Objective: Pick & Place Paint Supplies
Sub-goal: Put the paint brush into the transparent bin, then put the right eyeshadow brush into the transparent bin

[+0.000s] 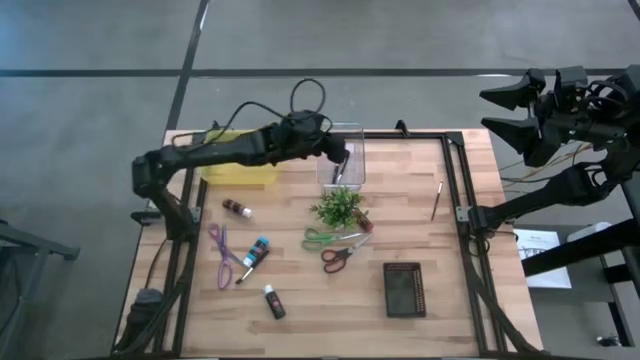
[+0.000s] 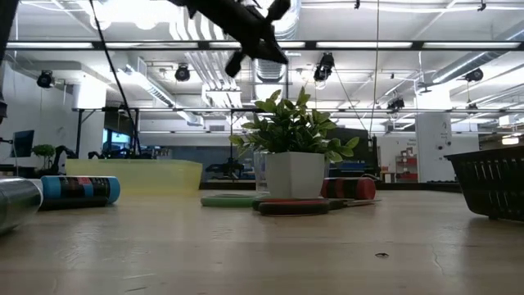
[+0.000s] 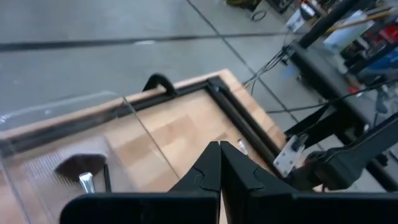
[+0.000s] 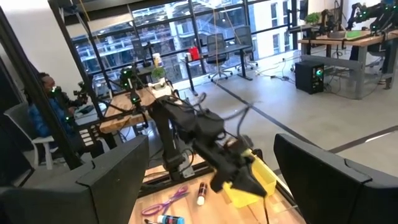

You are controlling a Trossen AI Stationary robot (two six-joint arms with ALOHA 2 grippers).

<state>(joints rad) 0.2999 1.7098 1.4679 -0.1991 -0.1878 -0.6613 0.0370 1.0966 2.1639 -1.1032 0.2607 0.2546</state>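
The left gripper (image 1: pixel 340 157) hangs over the clear box (image 1: pixel 352 172) at the back of the wooden table (image 1: pixel 420 220), fingers pressed together on nothing. The right gripper (image 1: pixel 505 110) waits off the table, spread wide. A fan brush (image 3: pixel 83 170) already lies in the box. Scissors, purple (image 1: pixel 221 254), green (image 1: pixel 322 238) and red (image 1: pixel 340 256), are stiff; pinch the flat blades. The blue paint tube (image 1: pixel 258 250) is light, squishy and may roll, so pinch its middle. The thin brush (image 1: pixel 437 200) lies alone.
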